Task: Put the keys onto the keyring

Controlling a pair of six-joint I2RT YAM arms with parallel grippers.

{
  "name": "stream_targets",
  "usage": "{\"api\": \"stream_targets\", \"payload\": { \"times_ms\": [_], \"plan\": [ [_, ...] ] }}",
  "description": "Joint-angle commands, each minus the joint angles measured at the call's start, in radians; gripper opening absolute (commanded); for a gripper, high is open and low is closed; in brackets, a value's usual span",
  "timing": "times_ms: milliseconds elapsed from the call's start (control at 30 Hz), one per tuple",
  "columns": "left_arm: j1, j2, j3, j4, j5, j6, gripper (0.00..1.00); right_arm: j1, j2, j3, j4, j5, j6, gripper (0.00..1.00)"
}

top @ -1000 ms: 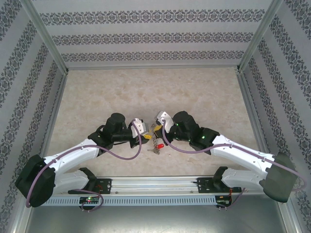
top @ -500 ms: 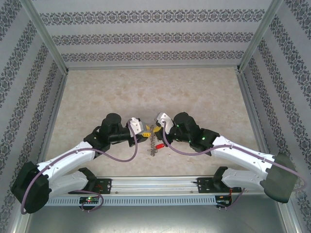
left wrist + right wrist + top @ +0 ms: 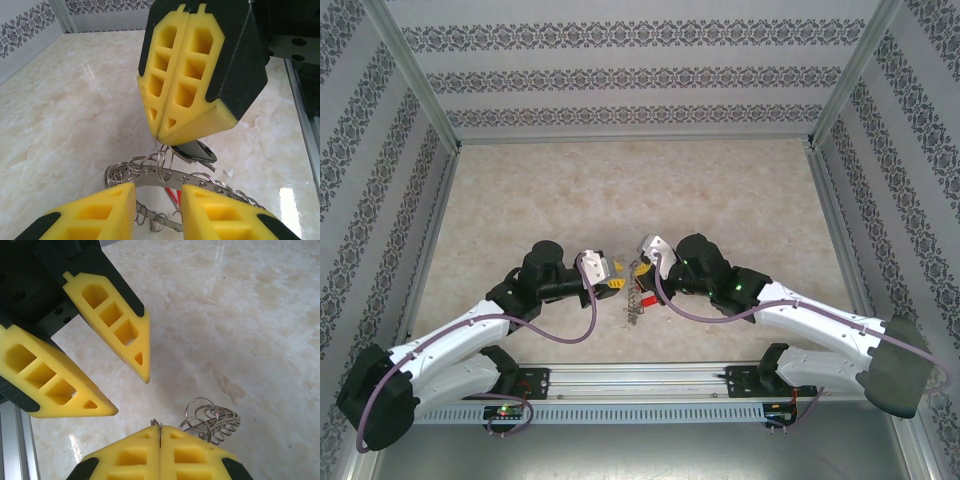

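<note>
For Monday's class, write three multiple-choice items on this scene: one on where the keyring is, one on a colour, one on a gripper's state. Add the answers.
1. Where is the keyring?
A. by the back wall
B. between the left gripper and the right gripper
C. on an arm's base

2. What colour is the head of the key under the right gripper's tip?
A. green
B. black
C. white

3. How do the right gripper's fingers stand?
A. wide apart
B. closed round a left finger
C. shut, pinching a wire loop of the keyring

Answers: 1 B, the top view shows it between both tips. 2 B, the left wrist view shows a black head. 3 C, both wrist views show them pressed together on the wire.
</note>
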Motion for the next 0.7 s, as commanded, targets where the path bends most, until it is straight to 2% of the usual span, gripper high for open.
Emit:
{"api": "stream_targets", "payload": {
  "times_ms": [0,400,667],
  "plan": [
    [-0.007,-0.013,-0.005,0.023,0.033,0.029,0.31,0.016,-0.020,0.044,0.003,-0.012,-0.029,0.00],
    [-0.008,0.066,0.037,0.073,0.096,0.012,0.31,0.021,0.038,0.088,0.010,-0.059,-0.057,0.00],
    [-0.006,0.051,0.017,0.080,0.025,0.012,0.32,0.021,0.020,0.086,-0.006,-0.060,-0.087,0.00]
  ]
}}
